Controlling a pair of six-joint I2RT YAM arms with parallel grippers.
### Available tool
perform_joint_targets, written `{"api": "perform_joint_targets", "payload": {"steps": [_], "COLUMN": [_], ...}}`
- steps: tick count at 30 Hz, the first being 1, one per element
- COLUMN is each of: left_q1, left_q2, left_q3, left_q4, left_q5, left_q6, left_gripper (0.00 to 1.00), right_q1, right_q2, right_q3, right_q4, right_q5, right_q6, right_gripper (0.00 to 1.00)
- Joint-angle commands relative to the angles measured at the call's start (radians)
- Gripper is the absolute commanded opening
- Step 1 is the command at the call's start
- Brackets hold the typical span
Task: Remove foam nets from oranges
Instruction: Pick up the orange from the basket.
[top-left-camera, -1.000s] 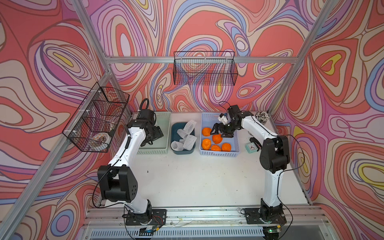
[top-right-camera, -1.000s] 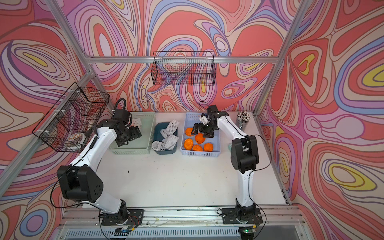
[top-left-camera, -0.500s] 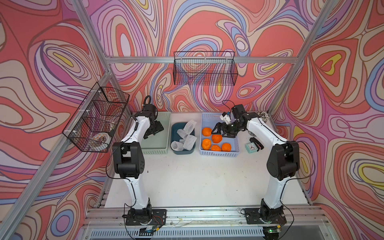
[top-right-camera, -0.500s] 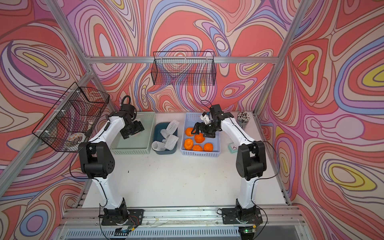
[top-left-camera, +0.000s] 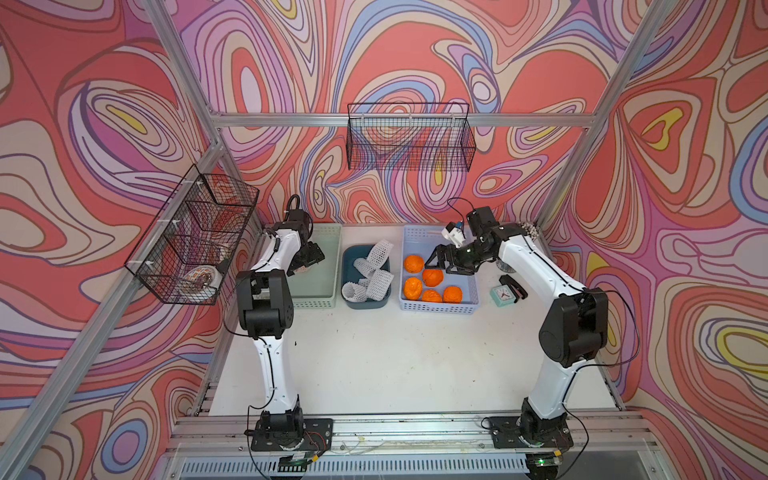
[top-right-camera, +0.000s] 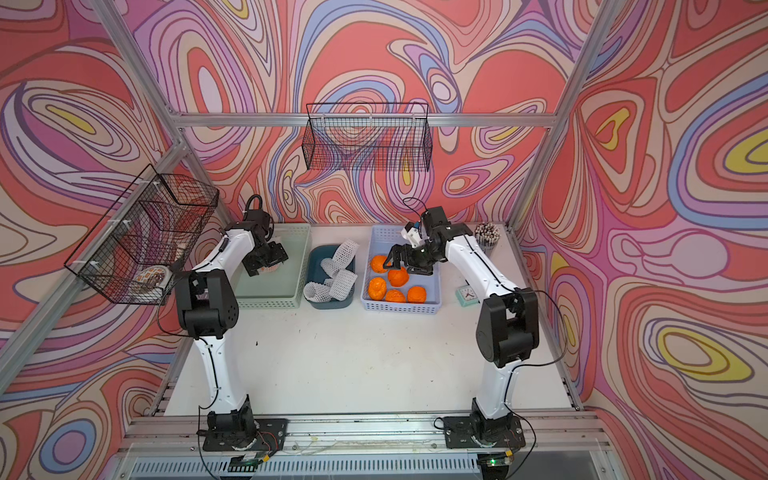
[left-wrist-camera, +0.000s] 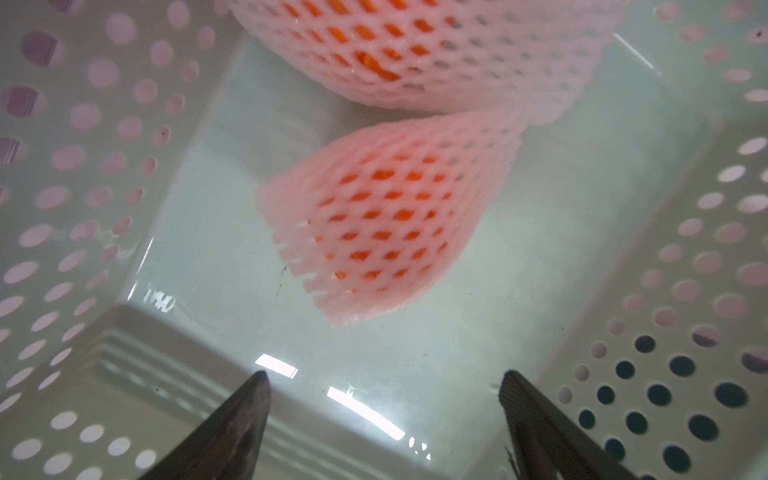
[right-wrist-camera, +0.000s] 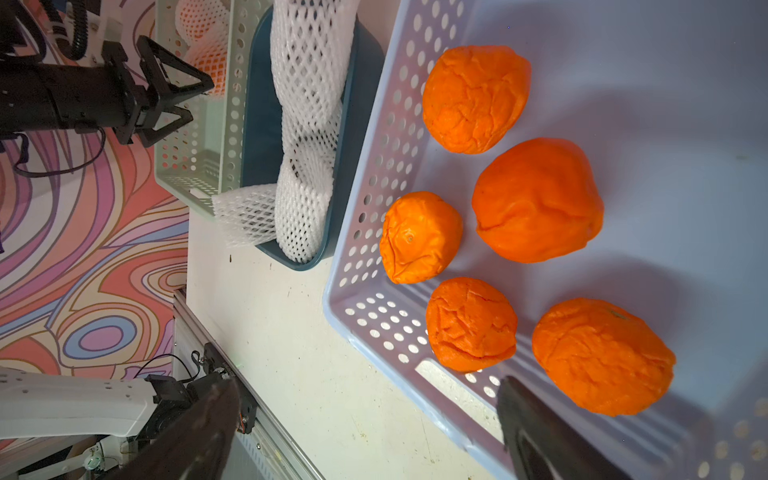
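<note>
Hovering within green basket (left-wrist-camera: 83, 124) walls, left claw (left-wrist-camera: 383, 376) spread near netted orange (left-wrist-camera: 386, 224); right claw (right-wrist-camera: 368, 382) spread, empty.

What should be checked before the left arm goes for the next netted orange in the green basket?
1. Left gripper open and empty: ok.
2. Nearest netted orange lies ahead between the jaws, untouched: ok.
3. Second netted orange clear of the nearest one: not ok, their nets appear to touch.
4. Right gripper open and empty: ok.
5. Lilac basket has free floor beside its five bare oranges: ok.
</note>
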Motion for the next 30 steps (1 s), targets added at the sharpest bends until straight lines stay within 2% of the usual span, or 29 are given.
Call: {"api": "perform_joint_targets", "payload": {"steps": [1,8,20,30], "left_q1": [0.007,0.022,0.03,0.038], "left_q2": [0.043,0.113,0.244,0.282], "left_q3": [0.058,0.123,0.317,0.353], "left_q4": [-0.006,-0.015,-0.105,-0.147], "left_q5": [-0.019,-0.032,-0.063,-0.066], "left_q6": [0.022,0.02,0.039,0.035], "left_gripper": [0.89,0.88,0.87,0.83], "right_q1": [-0.002,-0.003,-0.003,-0.002], "right_q2": [-0.017,0.004,0.0,0.007], "right_q3": [-0.008,0.003,-0.007,-0.002], "right_q4": [-0.031,-0.047,-0.053,-0.063], "right_q5": [-0.003,-0.007,-0.009,-0.004], "right_q6": [-0.036,-0.059,-0.08,-0.086], "right_gripper": [0.98,0.98,0.98,0.98]}}
